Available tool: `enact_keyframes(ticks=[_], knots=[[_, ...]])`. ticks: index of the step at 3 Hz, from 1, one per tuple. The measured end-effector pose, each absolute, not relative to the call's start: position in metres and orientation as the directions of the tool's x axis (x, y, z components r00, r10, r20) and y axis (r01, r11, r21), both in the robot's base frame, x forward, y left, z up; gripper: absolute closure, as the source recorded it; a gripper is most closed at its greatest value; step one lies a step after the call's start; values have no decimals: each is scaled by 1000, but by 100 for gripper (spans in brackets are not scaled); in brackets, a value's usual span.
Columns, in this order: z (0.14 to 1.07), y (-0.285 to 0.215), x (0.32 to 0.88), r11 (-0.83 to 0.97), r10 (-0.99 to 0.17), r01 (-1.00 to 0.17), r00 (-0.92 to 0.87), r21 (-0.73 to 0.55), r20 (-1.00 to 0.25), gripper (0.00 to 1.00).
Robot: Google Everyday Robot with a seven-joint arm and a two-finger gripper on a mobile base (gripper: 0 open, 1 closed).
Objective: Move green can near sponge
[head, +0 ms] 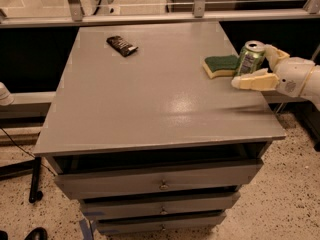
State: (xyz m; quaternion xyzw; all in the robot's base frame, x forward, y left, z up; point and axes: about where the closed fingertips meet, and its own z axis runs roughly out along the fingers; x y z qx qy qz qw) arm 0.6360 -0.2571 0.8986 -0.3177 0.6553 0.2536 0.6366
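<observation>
The green can [250, 57] stands upright on the grey table [150, 99] near its right edge. It is right beside the sponge [221, 65], yellow with a green top, which lies just to its left. My gripper [252, 66] reaches in from the right. It is open, with the near finger [255, 81] in front of the can and the far finger [276, 55] behind and to the right of it. The can stands between the fingers, and there is a small gap to the near one.
A flat dark wrapper [121, 45] lies at the back left of the table. A railing with glass [160, 18] runs behind the table. Drawers [160, 181] are below the front edge. A dark stand foot [35, 184] is on the floor at the left.
</observation>
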Motion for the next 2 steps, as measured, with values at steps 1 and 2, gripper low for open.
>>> enact_keyframes(ticks=[1,2], knots=[[924,-264,610,646,-147,-755,19,-110,-989,0],[981,-301,544,665,-253,-719,39,-203,-967,0]])
